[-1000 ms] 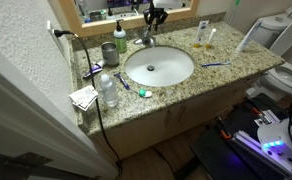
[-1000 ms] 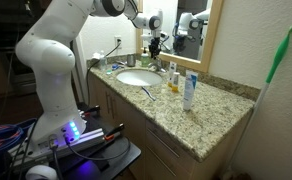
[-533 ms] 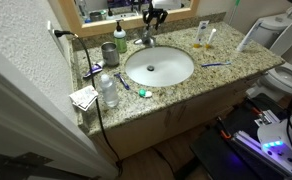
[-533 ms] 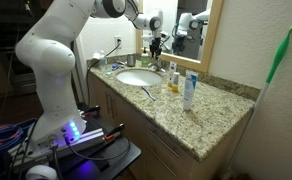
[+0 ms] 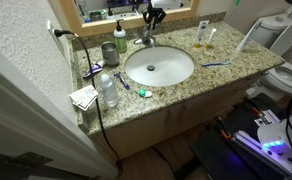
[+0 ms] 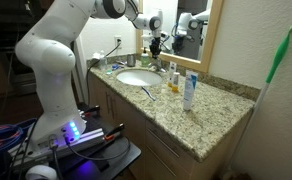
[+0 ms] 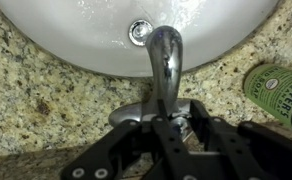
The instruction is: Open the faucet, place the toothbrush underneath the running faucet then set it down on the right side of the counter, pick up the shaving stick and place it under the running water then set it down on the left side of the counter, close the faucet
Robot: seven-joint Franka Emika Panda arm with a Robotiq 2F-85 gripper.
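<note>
The chrome faucet (image 7: 164, 55) stands behind the white basin (image 7: 76, 30), and shows in both exterior views (image 5: 144, 40) (image 6: 149, 58). My gripper (image 7: 174, 120) sits at its top, jaws close on either side of the small faucet handle. It hangs over the faucet in both exterior views (image 5: 152, 15) (image 6: 154, 40). I see no stream from the spout. The blue toothbrush (image 5: 216, 65) lies on the granite counter (image 5: 236, 60) right of the basin, also in an exterior view (image 6: 146, 92). A blue-handled item (image 5: 93, 70), perhaps the shaving stick, lies left of the basin.
A green pump bottle (image 5: 120, 37) (image 7: 281, 92) and a grey cup (image 5: 108, 53) stand left of the faucet. A clear bottle (image 5: 108, 90) and papers (image 5: 84, 97) sit at the left end. An orange-tipped tube (image 5: 204, 38) and a white tube (image 6: 189, 90) stand to the right.
</note>
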